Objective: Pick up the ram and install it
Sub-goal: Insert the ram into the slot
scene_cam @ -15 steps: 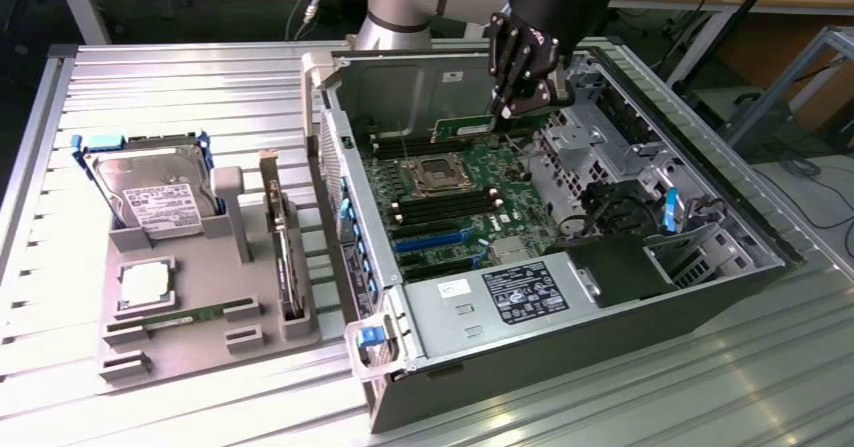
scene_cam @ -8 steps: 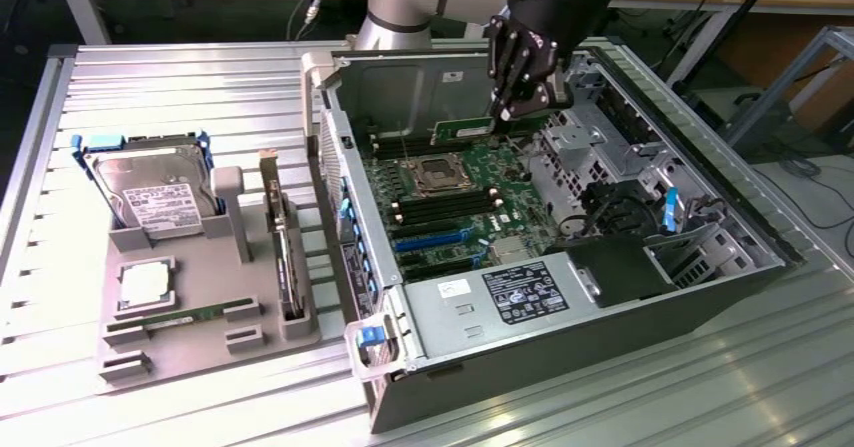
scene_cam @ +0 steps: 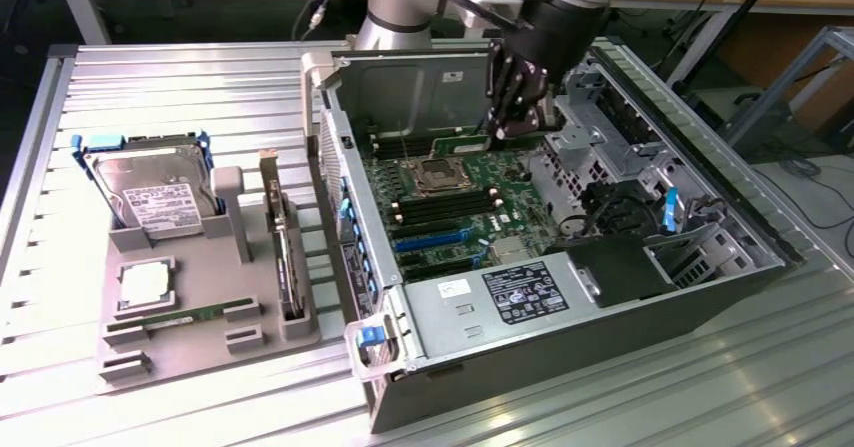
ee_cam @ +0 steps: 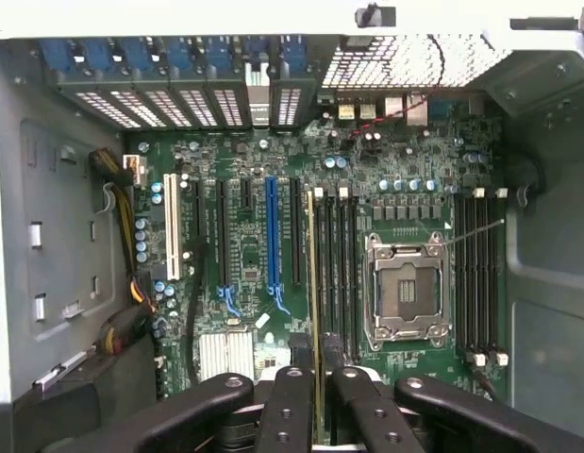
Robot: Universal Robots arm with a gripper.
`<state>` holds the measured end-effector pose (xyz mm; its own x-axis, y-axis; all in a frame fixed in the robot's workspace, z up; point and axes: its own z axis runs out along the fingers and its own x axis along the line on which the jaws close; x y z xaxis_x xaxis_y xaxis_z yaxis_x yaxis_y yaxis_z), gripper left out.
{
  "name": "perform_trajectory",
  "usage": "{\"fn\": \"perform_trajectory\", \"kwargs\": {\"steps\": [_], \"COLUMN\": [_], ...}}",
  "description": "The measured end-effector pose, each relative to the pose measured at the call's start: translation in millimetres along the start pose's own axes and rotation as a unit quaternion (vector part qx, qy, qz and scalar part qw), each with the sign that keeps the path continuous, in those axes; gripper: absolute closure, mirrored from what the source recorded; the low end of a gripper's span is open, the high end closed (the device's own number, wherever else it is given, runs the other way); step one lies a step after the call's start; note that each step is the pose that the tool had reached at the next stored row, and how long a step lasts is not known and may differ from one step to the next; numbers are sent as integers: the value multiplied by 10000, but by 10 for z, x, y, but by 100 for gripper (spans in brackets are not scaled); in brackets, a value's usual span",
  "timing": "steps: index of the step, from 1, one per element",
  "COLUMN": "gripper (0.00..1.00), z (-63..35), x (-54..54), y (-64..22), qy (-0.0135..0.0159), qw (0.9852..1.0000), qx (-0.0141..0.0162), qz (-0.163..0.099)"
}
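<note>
In the wrist view my gripper [ee_cam: 315, 382] is shut on the ram [ee_cam: 314, 283], a thin green stick seen edge-on between the two black fingers [ee_cam: 288, 411]. It hangs over the black memory slots [ee_cam: 341, 274] beside the open processor socket [ee_cam: 405, 288]; it does not touch a slot. In the exterior view the gripper [scene_cam: 514, 122] reaches down inside the open computer case [scene_cam: 561, 287], well above the motherboard [scene_cam: 461, 212] on the socket's near side. A second, like ram stick [scene_cam: 180, 317] stands on edge on the grey parts tray [scene_cam: 200, 352].
The tray at the exterior view's left also bears a hard drive [scene_cam: 154, 192], a square silver processor chip [scene_cam: 144, 282] and a dark expansion card [scene_cam: 280, 242] standing on edge. More memory slots [ee_cam: 475, 274] lie on the socket's other side. Case walls and drive bays [scene_cam: 627, 197] hem in the arm.
</note>
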<state>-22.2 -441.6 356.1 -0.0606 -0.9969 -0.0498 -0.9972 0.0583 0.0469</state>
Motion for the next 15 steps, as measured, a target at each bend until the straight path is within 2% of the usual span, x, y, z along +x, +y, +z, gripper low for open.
{"fn": "perform_trajectory", "kwargs": {"steps": [2, 5, 12, 15], "gripper": [85, 85, 85, 85], "z": [68, 129, 348, 431], "x": [3, -1, -131, -145], "y": [-6, -9, -10, -13], "qy": [-5, -5, -5, -3], "qw": [9999, 9999, 9999, 10000], "qx": [5, 6, 6, 4], "qz": [107, 112, 112, 76]}}
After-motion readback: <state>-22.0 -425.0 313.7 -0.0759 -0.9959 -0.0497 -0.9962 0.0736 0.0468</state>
